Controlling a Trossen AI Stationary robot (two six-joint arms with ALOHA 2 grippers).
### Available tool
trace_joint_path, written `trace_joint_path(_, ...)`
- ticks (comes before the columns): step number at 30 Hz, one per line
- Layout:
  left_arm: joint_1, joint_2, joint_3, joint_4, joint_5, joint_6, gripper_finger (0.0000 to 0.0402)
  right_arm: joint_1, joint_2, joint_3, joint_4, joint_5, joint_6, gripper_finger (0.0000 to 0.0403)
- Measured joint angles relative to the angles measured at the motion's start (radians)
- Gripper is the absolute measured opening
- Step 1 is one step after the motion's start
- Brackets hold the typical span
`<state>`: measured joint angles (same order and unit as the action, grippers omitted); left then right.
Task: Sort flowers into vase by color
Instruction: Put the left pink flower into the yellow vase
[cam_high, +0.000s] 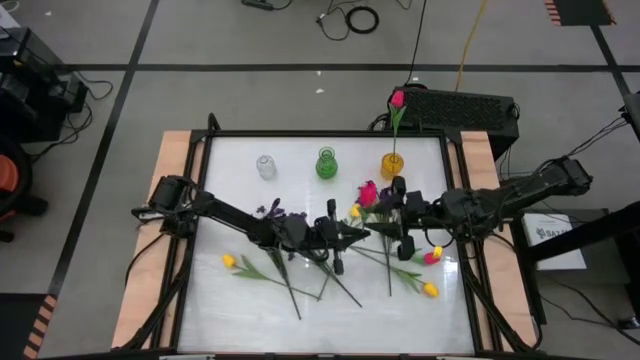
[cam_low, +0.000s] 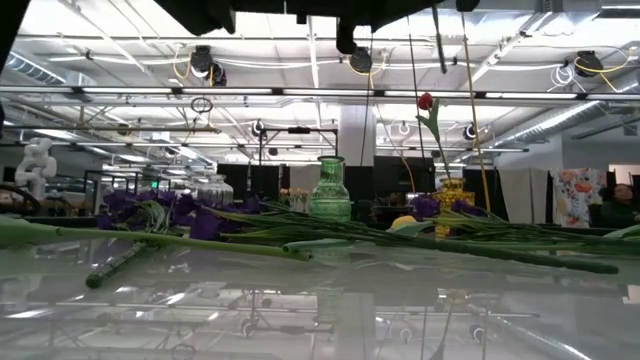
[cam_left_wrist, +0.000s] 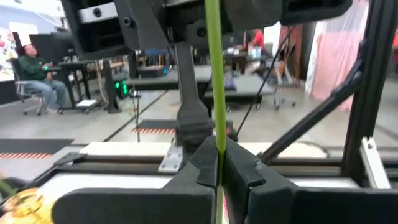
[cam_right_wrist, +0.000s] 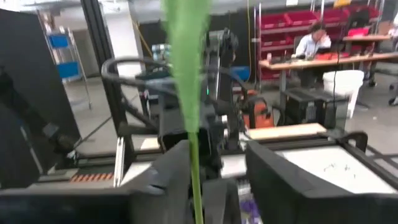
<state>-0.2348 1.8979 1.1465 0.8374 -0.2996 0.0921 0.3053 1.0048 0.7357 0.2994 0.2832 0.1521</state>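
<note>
Bench: a glossy white bench (cam_high: 240, 320) with a dark frame and pale wooden side strips carried everything.
Vases: three small vases stood in a row along the far edge: a clear glass vase (cam_high: 265, 167), a ribbed green glass vase (cam_high: 326, 163) and an amber-yellow glass vase (cam_high: 392, 165).
Sorted flower: a pink-red tulip bud on a thin green stem (cam_high: 397, 100) stood upright in the amber-yellow glass vase.
Loose flowers: yellow tulip buds (cam_high: 229, 262), a second group of pink-red buds (cam_high: 367, 192) and small purple blossoms (cam_high: 272, 212) lay flat on long leafy green stems, criss-crossed over the middle of the bench.
Left claw: the left claw (cam_left_wrist: 219, 171) reached in from the left side to mid-bench, its dark fingers clamped together on a slender smooth green stem (cam_left_wrist: 214, 74) that rose straight up between them.
Right claw: the right claw (cam_right_wrist: 214, 168) stretched in from the right, near the left one, its blocky dark fingers standing apart with a flat, blurred green leaf (cam_right_wrist: 186, 56) between them, lying against one finger.
Surroundings: a person in green sat at a desk (cam_left_wrist: 34, 68) behind the bench; another person sat at a long table (cam_right_wrist: 317, 40) by red bins.
</note>
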Motion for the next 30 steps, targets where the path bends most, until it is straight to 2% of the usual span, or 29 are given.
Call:
trace_joint_path(4, 0.001, -0.032, 0.000, -0.088, -0.002, 0.001, 0.0007, 0.013, -0.025, 0.000, -0.071, 0.001, 0.017, 0.0197)
trace_joint_path(8, 0.001, -0.036, 0.000, -0.137, 0.000, 0.001, 0.0006, 0.017, -0.012, 0.000, -0.083, 0.005, 0.014, 0.0220)
trace_joint_path(13, 0.008, -0.036, 0.000, -0.202, 0.002, -0.008, 0.0006, 0.017, 0.023, 0.000, -0.080, 0.004, -0.011, 0.0228)
trace_joint_path(17, 0.008, -0.036, 0.000, -0.230, 0.003, -0.008, 0.0005, 0.017, 0.032, 0.000, -0.067, 0.004, -0.027, 0.0218)
trace_joint_path(22, 0.008, -0.036, 0.000, -0.253, 0.002, -0.009, 0.0005, 0.017, 0.031, 0.000, -0.050, 0.004, -0.033, 0.0171)
trace_joint_path(30, 0.009, -0.036, 0.000, -0.252, -0.045, -0.034, 0.0030, 0.017, 0.021, 0.000, -0.095, 0.004, -0.045, 0.0020)
